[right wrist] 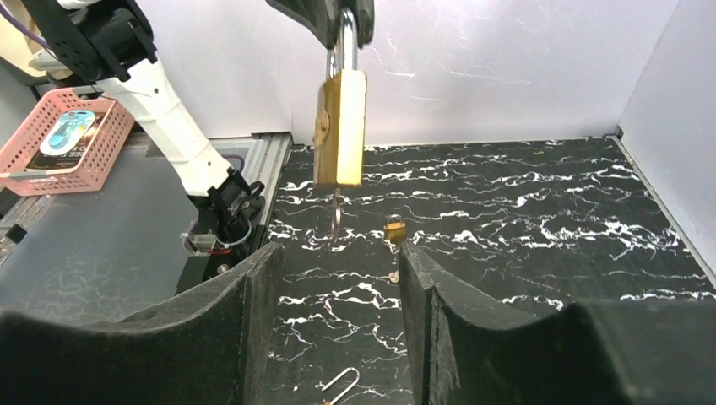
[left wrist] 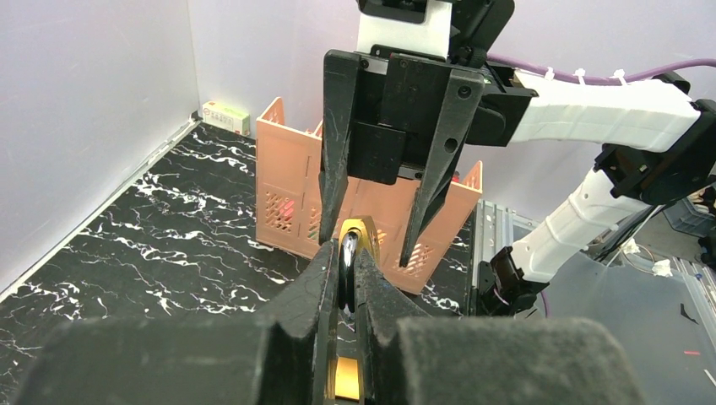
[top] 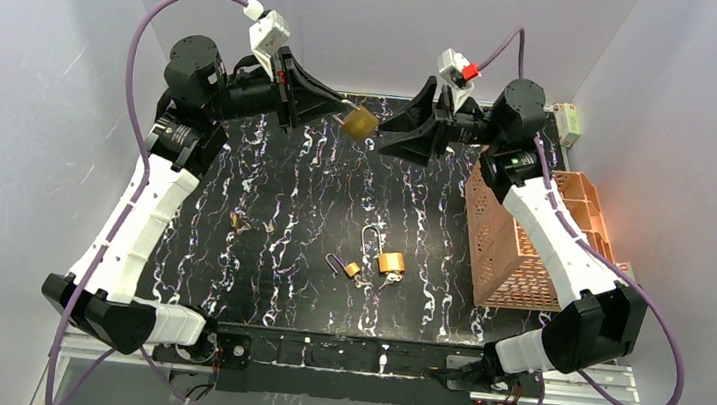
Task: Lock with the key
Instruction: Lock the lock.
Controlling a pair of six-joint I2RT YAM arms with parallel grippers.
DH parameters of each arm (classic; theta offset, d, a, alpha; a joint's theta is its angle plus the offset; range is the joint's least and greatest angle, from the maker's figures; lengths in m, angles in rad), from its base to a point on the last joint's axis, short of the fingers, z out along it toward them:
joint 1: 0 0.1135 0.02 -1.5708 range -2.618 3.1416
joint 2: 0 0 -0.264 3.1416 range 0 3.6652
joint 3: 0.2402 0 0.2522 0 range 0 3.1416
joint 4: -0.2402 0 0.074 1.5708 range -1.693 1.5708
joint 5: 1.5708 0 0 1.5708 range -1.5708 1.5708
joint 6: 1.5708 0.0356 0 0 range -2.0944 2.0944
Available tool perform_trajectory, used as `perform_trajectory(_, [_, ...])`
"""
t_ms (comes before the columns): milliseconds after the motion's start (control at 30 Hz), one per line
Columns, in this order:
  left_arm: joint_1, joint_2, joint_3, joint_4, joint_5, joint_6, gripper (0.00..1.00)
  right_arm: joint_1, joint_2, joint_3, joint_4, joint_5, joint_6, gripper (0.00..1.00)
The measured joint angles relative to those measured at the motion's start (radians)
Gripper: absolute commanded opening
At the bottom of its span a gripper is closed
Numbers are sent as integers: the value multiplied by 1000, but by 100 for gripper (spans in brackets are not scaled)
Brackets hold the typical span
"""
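Note:
My left gripper (top: 348,110) is raised over the far middle of the table. It is shut on the shackle of a brass padlock (top: 360,123). In the right wrist view the padlock (right wrist: 340,126) hangs from the left fingers (right wrist: 342,18), with a thin key (right wrist: 336,213) sticking out of its underside. In the left wrist view my left gripper (left wrist: 344,257) pinches the dark shackle, and the brass body (left wrist: 361,231) shows beyond it. My right gripper (top: 383,135) faces the padlock, open and empty, just short of it. In its own view my right gripper (right wrist: 338,291) is about half open.
On the black marble table lie an open-shackle brass padlock (top: 389,261), a smaller one (top: 351,269) and small brass pieces (top: 237,220). A small padlock (right wrist: 393,229) and a loose shackle (right wrist: 340,384) show below the right gripper. A pink crate (top: 531,241) stands at the right.

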Motion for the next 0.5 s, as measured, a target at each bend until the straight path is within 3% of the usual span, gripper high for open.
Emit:
perform_trajectory(167, [0, 0, 0, 7, 0, -6, 0, 25, 20, 37, 4, 3, 8, 52])
perform_trajectory(267, [0, 0, 0, 10, 1, -10, 0, 38, 35, 43, 4, 7, 10, 37])
perform_trajectory(400, [0, 0, 0, 15, 2, -12, 0, 48, 56, 53, -1, 12, 14, 5])
perform_trajectory(433, [0, 0, 0, 16, 0, -12, 0, 50, 59, 55, -4, 13, 12, 0])
perform_trajectory(500, [0, 0, 0, 16, 0, -11, 0, 52, 61, 59, -14, 16, 15, 0])
